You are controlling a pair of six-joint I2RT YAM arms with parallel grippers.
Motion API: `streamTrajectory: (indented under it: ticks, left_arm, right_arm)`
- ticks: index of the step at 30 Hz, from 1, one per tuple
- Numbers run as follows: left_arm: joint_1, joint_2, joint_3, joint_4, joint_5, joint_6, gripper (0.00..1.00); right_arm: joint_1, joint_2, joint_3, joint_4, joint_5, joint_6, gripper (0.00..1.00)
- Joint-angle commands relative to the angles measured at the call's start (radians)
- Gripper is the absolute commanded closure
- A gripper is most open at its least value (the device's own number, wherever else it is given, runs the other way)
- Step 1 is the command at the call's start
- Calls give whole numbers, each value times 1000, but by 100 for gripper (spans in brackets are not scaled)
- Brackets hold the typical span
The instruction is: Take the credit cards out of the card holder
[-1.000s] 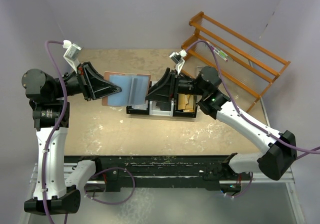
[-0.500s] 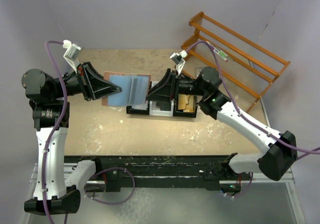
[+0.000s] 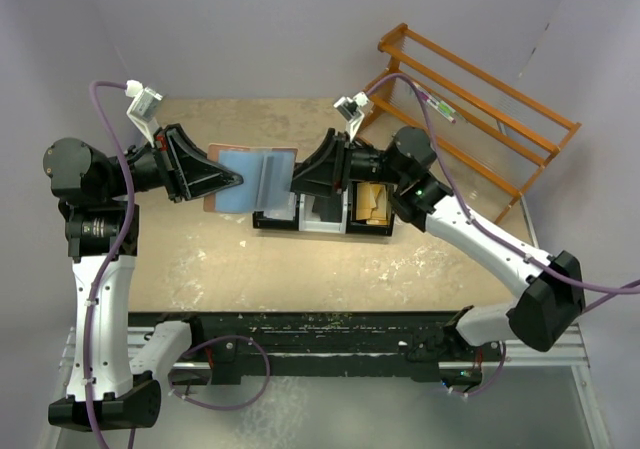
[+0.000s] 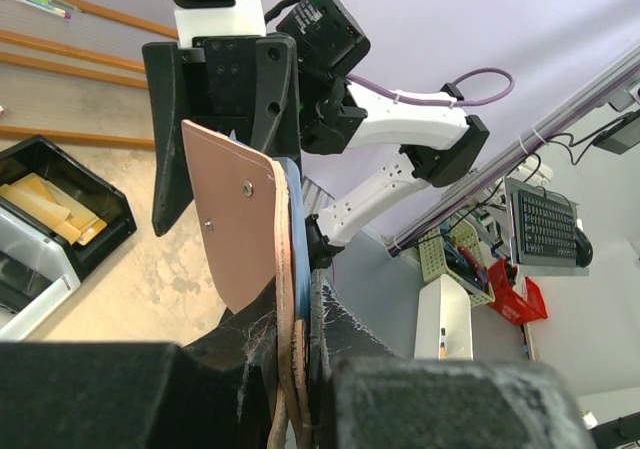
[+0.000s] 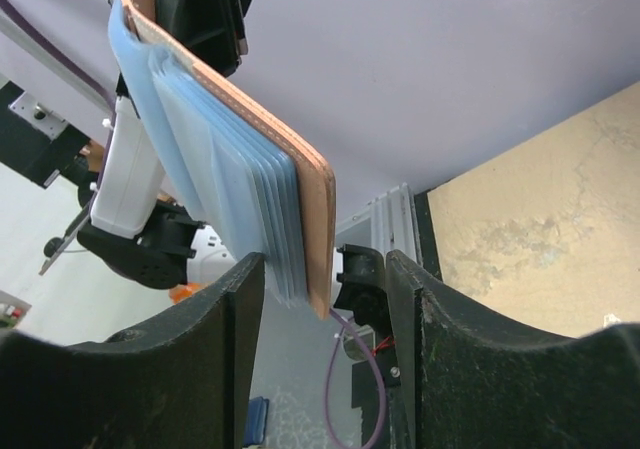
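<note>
The card holder (image 3: pixel 250 179) is open and held above the table, reddish-brown outside, light blue lining facing up. My left gripper (image 3: pixel 237 181) is shut on its left edge; the left wrist view shows the leather (image 4: pixel 235 219) pinched between the fingers (image 4: pixel 297 314). My right gripper (image 3: pixel 296 183) is open at the holder's right edge. In the right wrist view the brown edge (image 5: pixel 318 219) and stacked pale blue pockets (image 5: pixel 230 169) sit between the spread jaws (image 5: pixel 325 269), apart from both fingers. No credit card shows clearly; any cards are hidden in the pockets.
A row of small bins (image 3: pixel 320 221) stands on the table just below the holder, the right one with tan-yellow paper pieces (image 3: pixel 372 201), also seen in the left wrist view (image 4: pixel 55 201). A wooden rack (image 3: pixel 470 119) stands at the back right.
My right gripper has shifted only slightly, and its open jaws now straddle the holder's right edge. The left arm and the holder have not moved.
</note>
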State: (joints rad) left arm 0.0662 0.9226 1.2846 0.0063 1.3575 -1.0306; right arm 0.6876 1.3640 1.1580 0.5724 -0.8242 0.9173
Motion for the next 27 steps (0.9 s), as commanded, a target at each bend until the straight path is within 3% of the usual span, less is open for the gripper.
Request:
streamTrajectory:
  ticks: [1,5,9,11,14,15,18,22,27]
  left_arm:
    - [6,-7,33,42,-5,-10,100]
    - [6,-6,31,43,-4,-7,100]
    - [6,-4,31,31,-3,10,100]
    - [6,-3,31,2,-2,45,100]
    - [6,-1,38,-105,-17,175,100]
    - [6,1,43,-188,-34,245,99]
    - [6,5,55,-402,-140,507,79]
    - [6,-9,7,-503,-280,731,52]
    - [5,-23,-54,-542,-294,865,27]
  right_arm:
    - [23,16,79,56,19,13,43]
    - [63,34,107,77,16,15,40]
    - [77,25,59,221,-20,97,45]
    - [76,3,33,229,-31,111,55]
    - [76,-46,10,185,-6,112,79]
    - [78,-66,23,108,33,79,86]
    - [102,-79,168,-329,270,-144,100]
    - [155,50,424,-859,623,-264,100]
    - [271,213,621,-1165,974,-322,100]
